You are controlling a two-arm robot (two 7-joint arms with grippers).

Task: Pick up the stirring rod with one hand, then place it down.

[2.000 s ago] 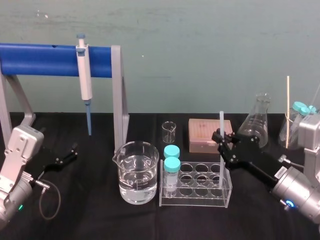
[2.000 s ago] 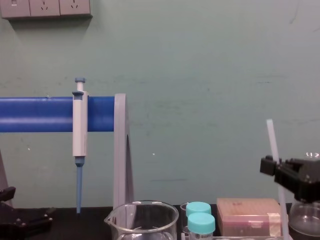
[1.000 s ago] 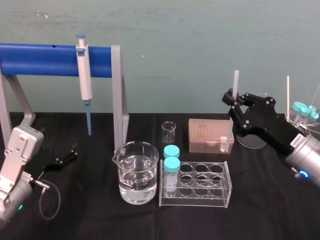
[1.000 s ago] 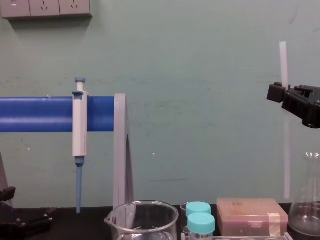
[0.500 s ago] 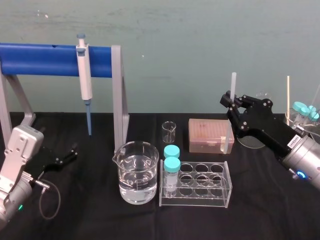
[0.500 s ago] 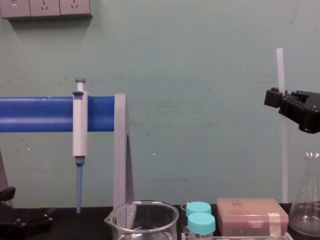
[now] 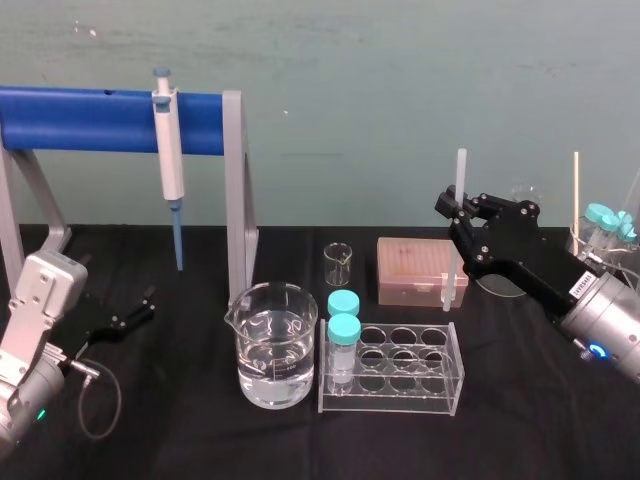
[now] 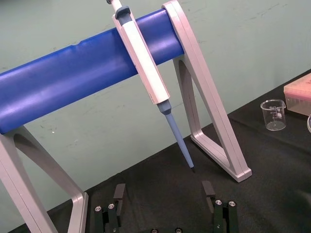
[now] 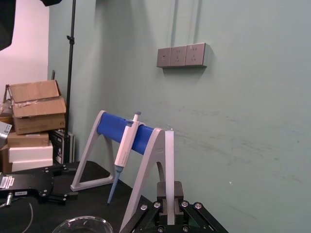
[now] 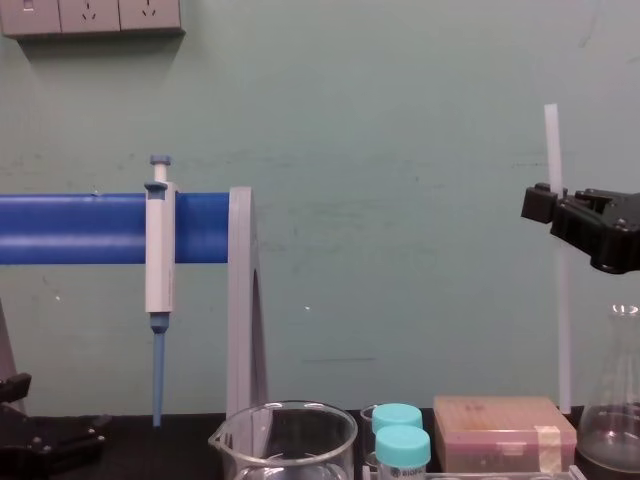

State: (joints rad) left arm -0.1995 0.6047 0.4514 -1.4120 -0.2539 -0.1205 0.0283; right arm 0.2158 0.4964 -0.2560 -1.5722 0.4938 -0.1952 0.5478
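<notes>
Pinching stirring rod (image 7: 461, 168) upright, high up: right gripper (image 7: 455, 213), table's back right. Rod likely light, stiff, slick, brittle; mid-shaft hold steadier. Left gripper (image 7: 133, 313) spread, parked left edge.

The left pincer (image 7: 138, 310), at 8 o'clock in the head view, is angular black on a boxy silver wrist (image 7: 42, 292) with a looping grey cable (image 7: 100, 405) and a green light (image 7: 40, 413). The right pincer (image 7: 458, 208), at 3 o'clock, joins a silver cylinder (image 7: 612, 325) with a white label (image 7: 579, 285) and a blue light (image 7: 598, 350).
</notes>
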